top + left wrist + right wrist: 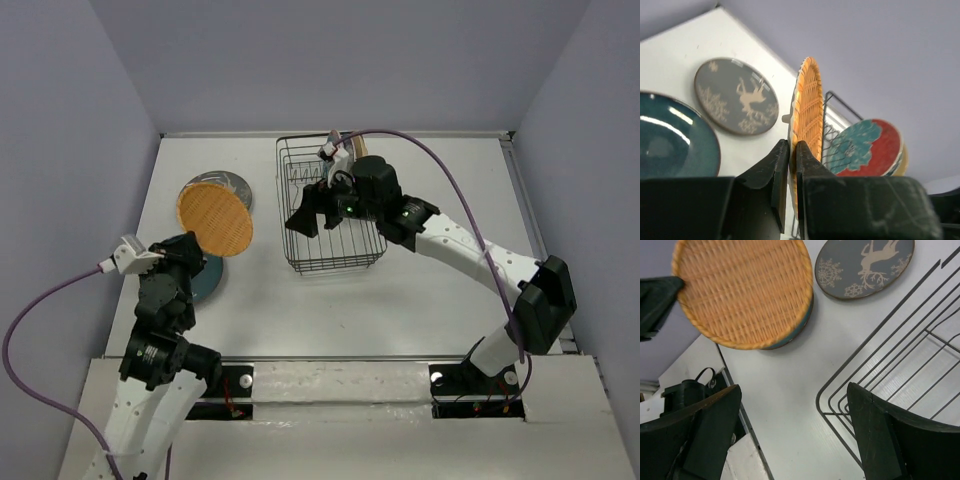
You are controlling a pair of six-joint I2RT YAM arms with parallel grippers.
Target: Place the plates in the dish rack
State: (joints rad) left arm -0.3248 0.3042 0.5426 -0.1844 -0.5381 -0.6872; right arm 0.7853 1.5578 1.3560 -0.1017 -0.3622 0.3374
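Transfer step. Left gripper (793,146), clamped on the rim of the orange plate (807,107), holds it upright; dish rack (340,268) lies ahead. Right gripper (792,390) gapes, empty. Next, probably: pass plate to right gripper.

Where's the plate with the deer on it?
In the top view, the grey deer plate lies flat left of the dish rack, just behind the raised orange plate.

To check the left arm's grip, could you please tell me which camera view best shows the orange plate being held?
The left wrist view: it shows the left gripper shut on the rim of the orange plate, seen edge-on. The top external and right wrist views show the plate's woven face, but not the pinch itself.
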